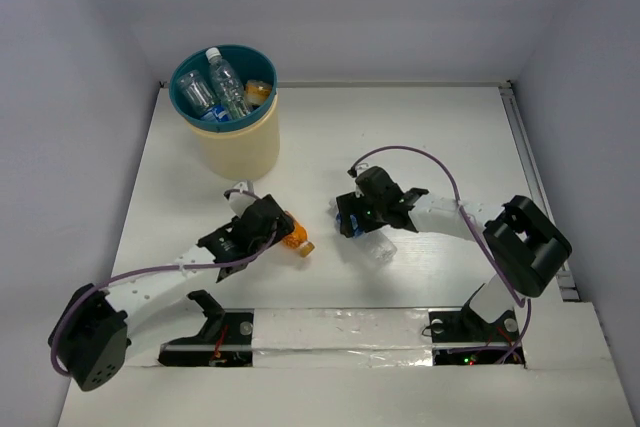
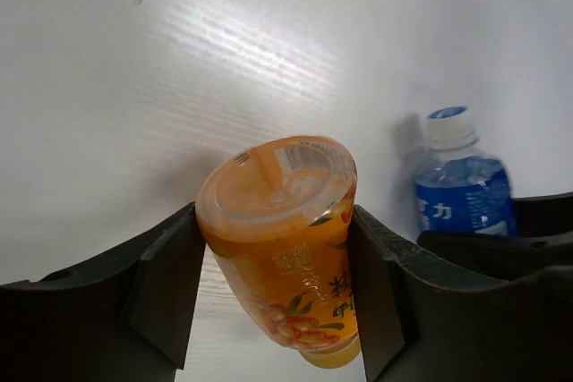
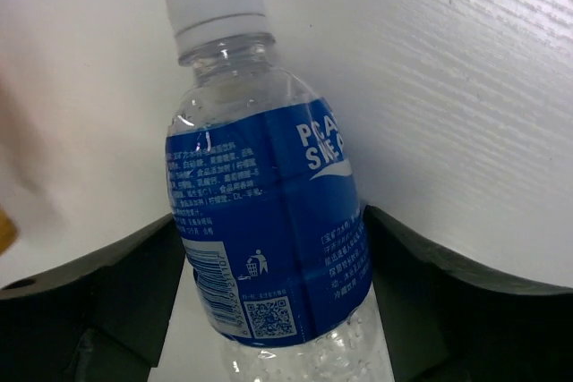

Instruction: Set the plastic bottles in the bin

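Note:
My left gripper (image 1: 272, 230) is shut on an orange bottle (image 1: 294, 235), low over the table's middle. In the left wrist view both fingers (image 2: 166, 284) press the orange bottle (image 2: 277, 185) at its sides, its base facing the camera. My right gripper (image 1: 362, 222) is shut on a clear bottle with a blue label (image 1: 378, 247), just right of it. In the right wrist view this bottle (image 3: 260, 185) sits between the fingers (image 3: 407, 275), white cap pointing away. It also shows in the left wrist view (image 2: 461, 194). The bin (image 1: 240, 142) stands at the far left and holds several bottles (image 1: 228, 82).
White walls close the table on the left, back and right. A metal rail (image 1: 528, 162) runs along the right edge. Purple cables (image 1: 440, 162) loop over both arms. A taped strip (image 1: 340, 327) lies between the arm bases.

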Robot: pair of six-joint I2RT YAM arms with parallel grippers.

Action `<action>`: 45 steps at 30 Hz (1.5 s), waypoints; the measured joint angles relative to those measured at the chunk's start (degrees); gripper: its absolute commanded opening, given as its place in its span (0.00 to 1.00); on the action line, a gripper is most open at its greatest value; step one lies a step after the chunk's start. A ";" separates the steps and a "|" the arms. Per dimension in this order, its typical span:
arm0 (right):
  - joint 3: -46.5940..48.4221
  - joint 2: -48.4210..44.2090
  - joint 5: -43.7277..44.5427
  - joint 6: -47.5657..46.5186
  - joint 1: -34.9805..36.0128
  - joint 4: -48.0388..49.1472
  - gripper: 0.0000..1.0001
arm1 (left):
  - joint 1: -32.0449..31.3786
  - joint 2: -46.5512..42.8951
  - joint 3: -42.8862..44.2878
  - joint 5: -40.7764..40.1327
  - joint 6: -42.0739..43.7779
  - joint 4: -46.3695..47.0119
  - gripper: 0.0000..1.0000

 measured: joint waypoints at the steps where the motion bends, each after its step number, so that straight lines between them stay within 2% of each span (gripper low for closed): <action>1: 0.02 0.00 0.02 -0.04 0.00 0.15 0.69 | 0.00 -1.33 1.49 -0.92 0.96 -1.73 0.37; 5: 0.02 -0.13 -0.09 0.46 0.00 0.81 0.54 | 0.02 -6.05 10.03 -4.37 5.55 -6.93 0.37; 10: -0.61 -3.23 -0.87 1.38 0.00 2.21 0.53 | 3.15 -4.87 27.12 -7.63 14.91 -10.12 0.38; 14: -2.27 -8.44 -2.32 2.29 0.00 5.33 0.53 | 10.32 2.54 44.72 -8.61 23.93 -9.09 0.38; 18: -4.15 -13.11 -3.43 3.26 0.00 8.46 0.53 | 17.68 13.97 60.63 -10.58 31.87 -6.75 0.38; 22: -5.20 -15.85 -4.57 4.07 0.00 10.05 0.53 | 19.96 25.35 71.32 -15.19 38.88 -5.62 0.38; 29: -5.22 -17.53 -6.12 4.50 0.00 11.56 0.54 | 20.11 37.70 74.20 -22.84 49.11 -3.21 0.39; 31: -5.22 -17.84 -6.54 4.66 0.00 11.85 0.54 | 20.11 39.28 73.20 -24.70 51.69 -1.11 0.45; 32: -5.22 -17.94 -6.73 4.68 0.00 12.09 0.54 | 20.04 39.67 72.43 -25.53 52.87 0.13 0.49; 33: -5.22 -18.10 -7.04 4.72 0.00 12.35 0.54 | 19.91 39.76 71.54 -26.12 53.72 1.86 0.69; 34: -5.22 -18.29 -7.32 4.90 0.00 12.46 0.54 | 19.71 39.74 70.55 -26.88 54.62 3.48 0.78; 36: -5.22 -19.10 -8.07 5.11 0.00 12.50 0.54 | 19.37 39.65 69.00 -28.00 55.67 5.46 0.93; 37: -5.18 -19.67 -8.52 5.29 0.00 12.63 0.54 | 19.17 39.65 68.39 -28.06 55.82 5.88 0.97; 41: -2.97 -21.22 -9.49 5.49 0.00 12.48 0.53 | 19.06 38.91 67.95 -25.55 54.18 4.24 0.99; 45: 4.70 -20.59 -10.27 5.53 0.00 12.79 0.52 | 19.08 33.44 68.11 -19.17 50.56 0.55 0.99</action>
